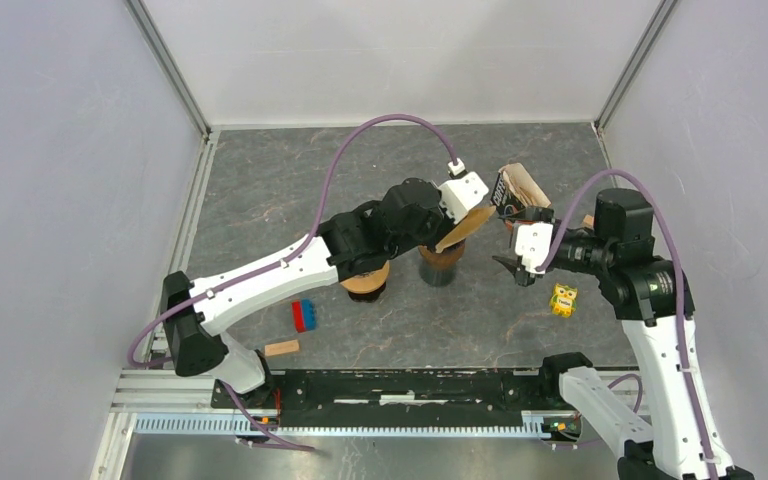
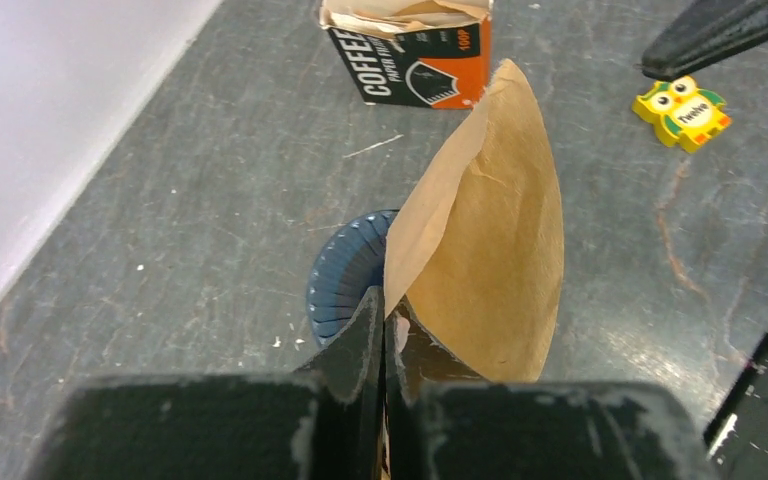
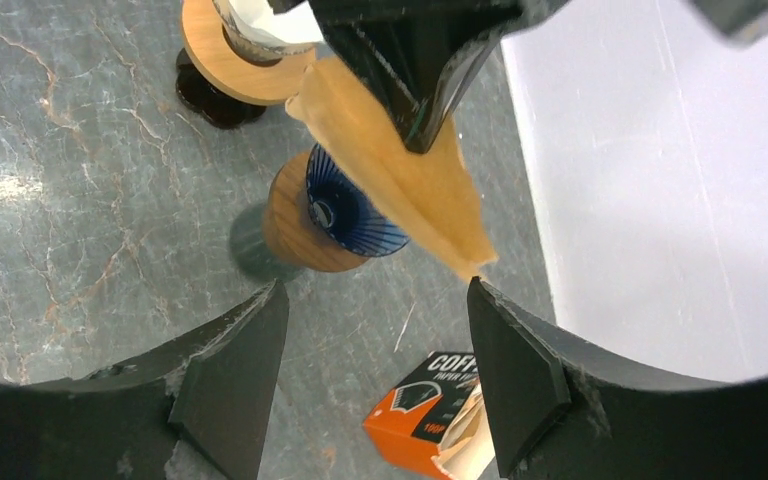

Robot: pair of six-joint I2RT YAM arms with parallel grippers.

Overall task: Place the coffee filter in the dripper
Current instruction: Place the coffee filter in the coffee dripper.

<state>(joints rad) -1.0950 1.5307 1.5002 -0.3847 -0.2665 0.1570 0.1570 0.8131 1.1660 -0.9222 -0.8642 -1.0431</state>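
Shows left gripper (image 1: pixel 445 237) pinching tan coffee filter (image 1: pixel 472 224), tilted, over dark dripper (image 1: pixel 441 264) mid-table. Places right gripper (image 1: pixel 513 268) just right of dripper, near opened filter box (image 1: pixel 516 190). Finds yellow owl eraser (image 1: pixel 563 299) beside right arm; blue-red block (image 1: pixel 304 315) and wooden block (image 1: pixel 281 348) near left arm; wooden-collared stand (image 1: pixel 365 283) beneath left forearm.

Coffee filter (image 2: pixel 500 250): plain tan-brown paper, unprinted.
Dripper (image 3: pixel 345 215): deep blue, finely ribbed inside, with a light wood collar.
Filter box (image 2: pixel 410 60): orange and black panels, white lettering.
Owl figure (image 2: pixel 682 112): bright yellow, with green and orange touches and white eyes.
Counter (image 1: pixel 260 190): dark grey stone pattern, pale veins, some rusty streaks.
Toy bricks (image 1: pixel 304 315): one blue, one red.
Wood block (image 1: pixel 281 348): pale tan.
Arms (image 1: pixel 260 275): white shells, black joints.
Cables (image 1: pixel 400 117): dusky purple.
Walls (image 1: pixel 60 150): pale lilac-white.
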